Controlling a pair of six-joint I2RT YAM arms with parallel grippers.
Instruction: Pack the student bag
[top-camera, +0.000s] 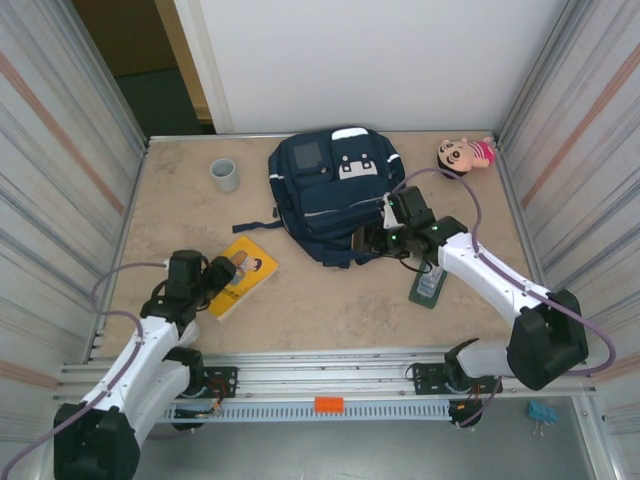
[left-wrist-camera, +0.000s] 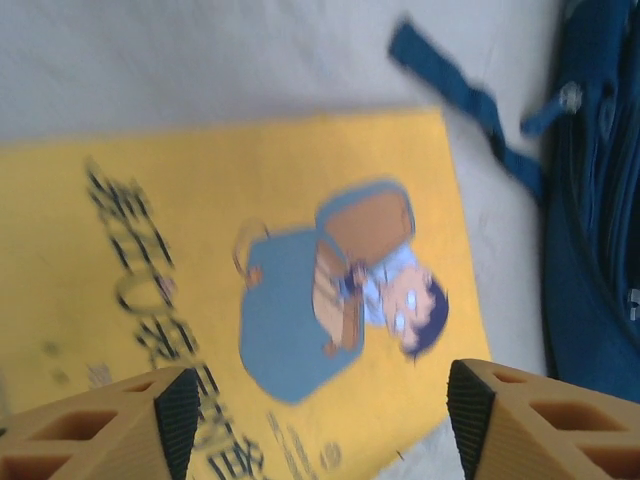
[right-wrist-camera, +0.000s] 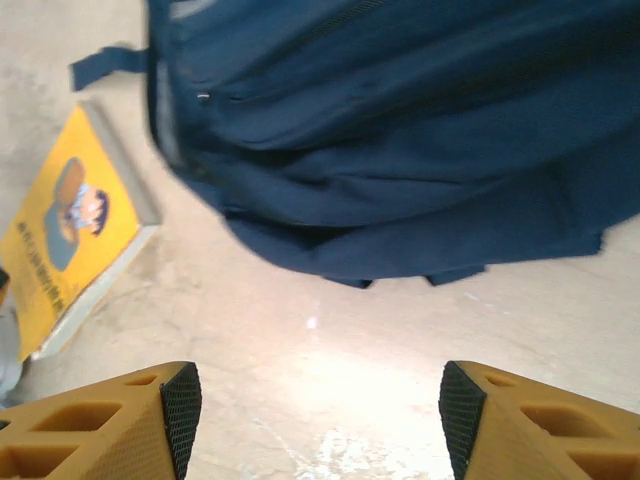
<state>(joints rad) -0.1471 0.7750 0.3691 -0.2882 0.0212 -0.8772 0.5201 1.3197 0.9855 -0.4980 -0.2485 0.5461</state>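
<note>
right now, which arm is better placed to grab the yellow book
Left. Its open end effector hangs right over the yellow book, the cover lying between its fingers. The right end effector, also open, sits at the student bag's near edge, with the book well off to its side.

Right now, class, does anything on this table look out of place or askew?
The doll lies on its side in the right corner, and the yellow book sits skewed to the table edge. The student bag lies flat, a strap trailing left. Nothing looks spilled or damaged.
</note>
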